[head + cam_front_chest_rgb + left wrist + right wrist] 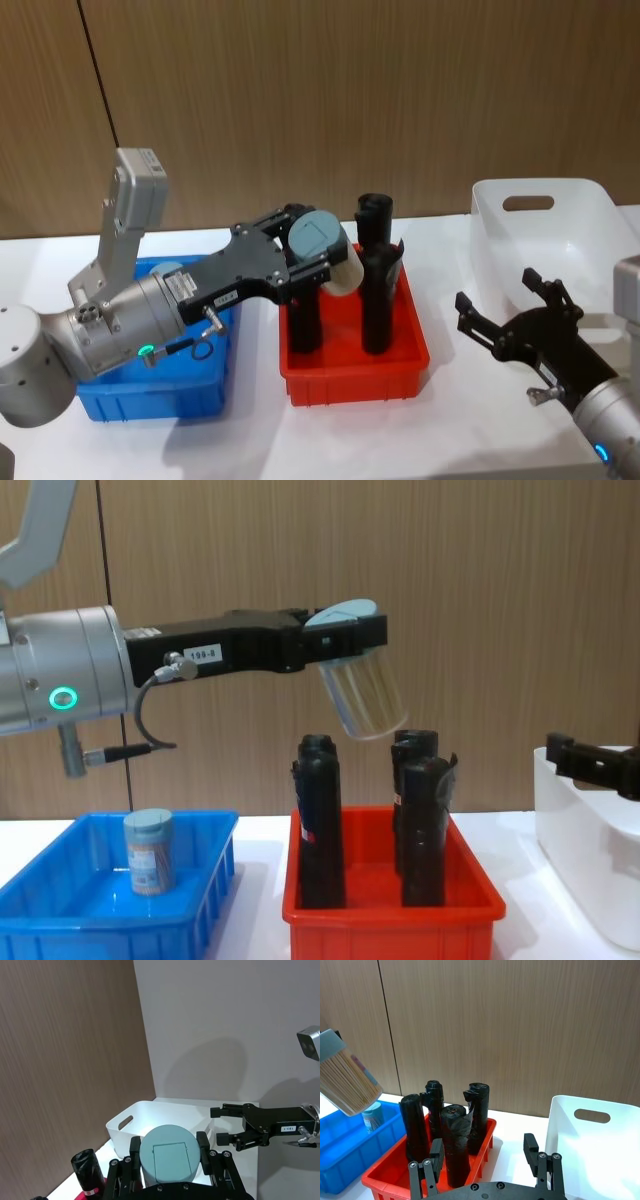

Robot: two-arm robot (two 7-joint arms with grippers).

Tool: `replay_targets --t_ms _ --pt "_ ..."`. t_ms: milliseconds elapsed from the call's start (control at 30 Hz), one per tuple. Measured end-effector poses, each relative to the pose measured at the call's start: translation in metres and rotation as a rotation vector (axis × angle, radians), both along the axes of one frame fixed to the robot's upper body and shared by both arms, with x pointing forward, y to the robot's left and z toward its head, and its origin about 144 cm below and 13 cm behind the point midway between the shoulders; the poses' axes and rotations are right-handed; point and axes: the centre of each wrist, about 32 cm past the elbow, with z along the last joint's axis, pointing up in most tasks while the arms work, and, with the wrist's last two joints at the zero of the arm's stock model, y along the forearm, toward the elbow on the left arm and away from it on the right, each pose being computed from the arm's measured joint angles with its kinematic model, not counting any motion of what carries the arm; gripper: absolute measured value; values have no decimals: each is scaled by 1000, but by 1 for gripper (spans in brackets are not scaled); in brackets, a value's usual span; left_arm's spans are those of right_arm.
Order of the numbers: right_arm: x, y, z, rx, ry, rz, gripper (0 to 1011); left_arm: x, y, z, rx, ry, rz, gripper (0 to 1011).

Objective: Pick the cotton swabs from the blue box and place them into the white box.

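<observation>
My left gripper (298,248) is shut on a cotton swab jar (330,255) and holds it tilted in the air above the red bin; the jar's pale lid (167,1155) sits between the fingers, and the swab sticks show through the clear wall (362,698). A second jar (149,852) stands upright in the blue box (60,925) at the left. The white box (590,205) stands at the far right. My right gripper (498,292) hovers open and empty just in front of the white box, low over the table.
A red bin (355,382) with several tall black cylinders (320,820) stands between the blue box and the white box, right under the held jar. A wooden wall closes the back of the white table.
</observation>
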Motion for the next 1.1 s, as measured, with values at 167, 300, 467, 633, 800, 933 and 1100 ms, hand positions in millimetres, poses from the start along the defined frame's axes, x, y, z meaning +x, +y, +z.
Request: replay_targets --t_ms 167,300,467,633,800,933,1100 --pt "0 0 0 0 0 0 1002 2 -1 -1 -5 6 -9 671" --pt "0 0 0 0 0 0 1002 5 -2 -2 -8 17 -11 671" --pt "0 0 0 0 0 0 1002 9 -4 -1 -12 33 -12 671" --pt "0 0 0 0 0 0 1002 14 -8 4 -14 58 -3 671" --pt "0 0 0 0 0 0 1002 18 -14 11 -3 76 3 671" --pt "0 0 0 0 0 0 1002 21 -17 15 9 90 7 671" --pt "0 0 0 0 0 0 1002 25 -25 22 32 110 11 671"
